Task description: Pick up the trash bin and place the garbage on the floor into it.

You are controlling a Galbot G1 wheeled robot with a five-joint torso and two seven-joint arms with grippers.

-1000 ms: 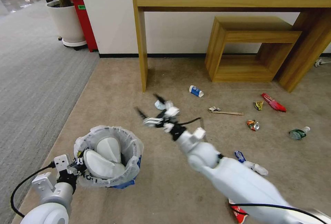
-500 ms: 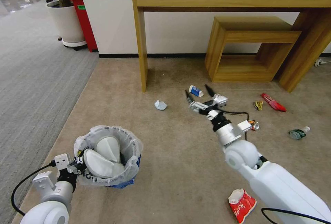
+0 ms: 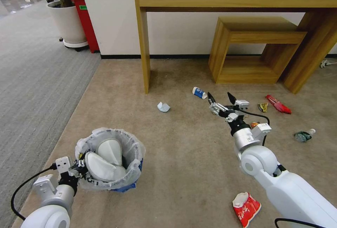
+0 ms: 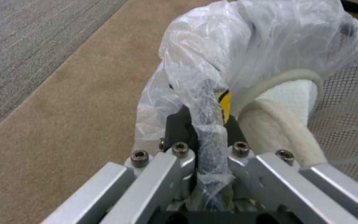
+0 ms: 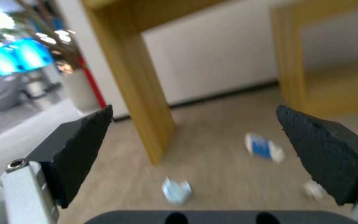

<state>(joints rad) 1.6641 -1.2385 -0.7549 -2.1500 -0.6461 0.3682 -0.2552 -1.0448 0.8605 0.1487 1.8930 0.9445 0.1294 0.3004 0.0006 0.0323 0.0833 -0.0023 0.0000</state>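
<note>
The blue trash bin (image 3: 130, 185), lined with a white bag, stands on the beige floor (image 3: 182, 158) at the lower left with two white slippers (image 3: 105, 166) inside. My left gripper (image 3: 80, 167) is shut on the bin's bag-covered rim (image 4: 206, 124), beside a slipper (image 4: 282, 102). My right gripper (image 3: 222, 99) hangs open and empty just right of the blue-white cup (image 3: 199, 92). From the right wrist its fingertips (image 5: 79, 146) frame the cup (image 5: 264, 148) and the crumpled paper (image 5: 177, 190). Crumpled paper (image 3: 163, 107), red-white carton (image 3: 246, 207), yellow wrapper (image 3: 263, 107), red wrapper (image 3: 278, 104) and plastic bottle (image 3: 303, 135) lie loose.
A tall wooden console table (image 3: 143, 45) and a low wooden shelf (image 3: 256, 49) stand against the wall behind the litter. A red bin (image 3: 85, 21) and a white planter (image 3: 68, 22) are at the far left. Grey striped carpet (image 3: 35, 73) borders the beige one.
My right arm has swung to the right, from above the crumpled paper to past the blue-white cup, uncovering the carton. The left gripper and bin have stayed put.
</note>
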